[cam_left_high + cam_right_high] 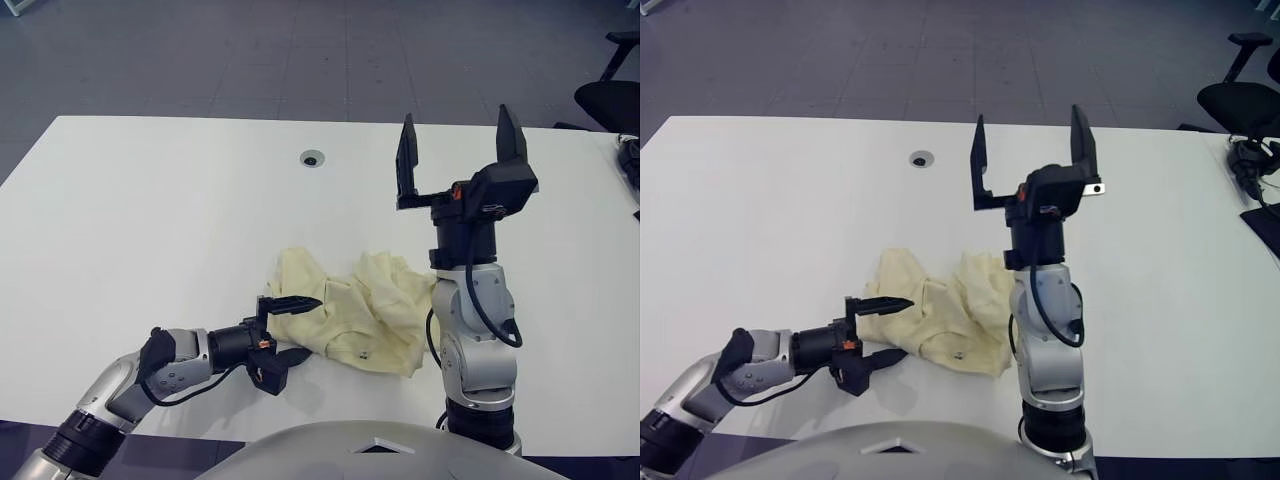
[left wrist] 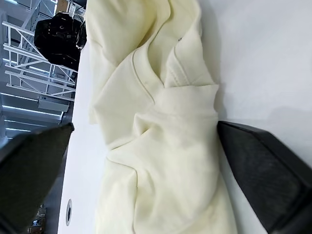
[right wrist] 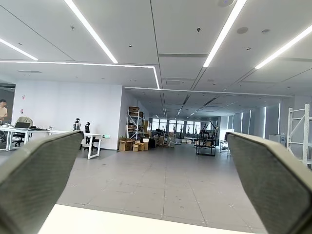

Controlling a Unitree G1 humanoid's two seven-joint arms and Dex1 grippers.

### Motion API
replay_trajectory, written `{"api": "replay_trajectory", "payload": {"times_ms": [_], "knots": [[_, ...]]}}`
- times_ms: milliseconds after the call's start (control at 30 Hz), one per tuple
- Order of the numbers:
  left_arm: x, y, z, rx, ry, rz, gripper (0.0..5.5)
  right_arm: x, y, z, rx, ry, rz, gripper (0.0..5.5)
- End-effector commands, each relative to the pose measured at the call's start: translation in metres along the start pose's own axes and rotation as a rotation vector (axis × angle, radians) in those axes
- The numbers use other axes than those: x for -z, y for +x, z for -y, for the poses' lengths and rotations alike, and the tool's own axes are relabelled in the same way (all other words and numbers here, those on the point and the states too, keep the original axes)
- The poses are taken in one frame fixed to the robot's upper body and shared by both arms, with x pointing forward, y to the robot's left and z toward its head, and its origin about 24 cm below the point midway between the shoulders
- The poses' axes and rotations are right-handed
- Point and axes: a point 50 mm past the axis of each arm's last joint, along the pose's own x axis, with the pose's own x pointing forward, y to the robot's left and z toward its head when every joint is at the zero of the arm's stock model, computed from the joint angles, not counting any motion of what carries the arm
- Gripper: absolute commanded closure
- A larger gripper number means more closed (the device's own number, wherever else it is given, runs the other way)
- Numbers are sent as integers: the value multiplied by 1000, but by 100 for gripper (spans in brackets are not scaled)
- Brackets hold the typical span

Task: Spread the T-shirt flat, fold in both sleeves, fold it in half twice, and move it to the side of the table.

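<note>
left end effector (image 1: 313, 326) low, spread at t-shirt (image 1: 380, 300); right end effector (image 1: 458, 118) upright

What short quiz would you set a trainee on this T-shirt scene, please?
1. True or false: the T-shirt lies spread flat on the table.
2. Which arm's jaws point upward, well clear of the cloth? A: the left arm. B: the right arm.
3. Fill in the gap: the left arm's jaws are ___, with the T-shirt's near edge between them.

Key: 1 false, it lies crumpled in a heap; 2 B; 3 open.
</note>
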Motion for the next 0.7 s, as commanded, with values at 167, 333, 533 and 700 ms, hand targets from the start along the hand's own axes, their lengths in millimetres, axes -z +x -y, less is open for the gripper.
{"api": "replay_trajectory", "payload": {"times_ms": [167, 333, 533, 700], "knots": [[25, -11, 18, 130, -11, -175, 10, -1, 0, 1, 10, -2, 2, 12], [29, -14, 18, 133, -5, -192, 10, 0, 0, 2, 12, -2, 1, 12], [29, -15, 17, 130, -1, -185, 10, 0, 1, 2, 11, -3, 1, 12], [29, -18, 15, 122, 4, -172, 10, 0, 1, 2, 8, -3, 2, 12]]}}
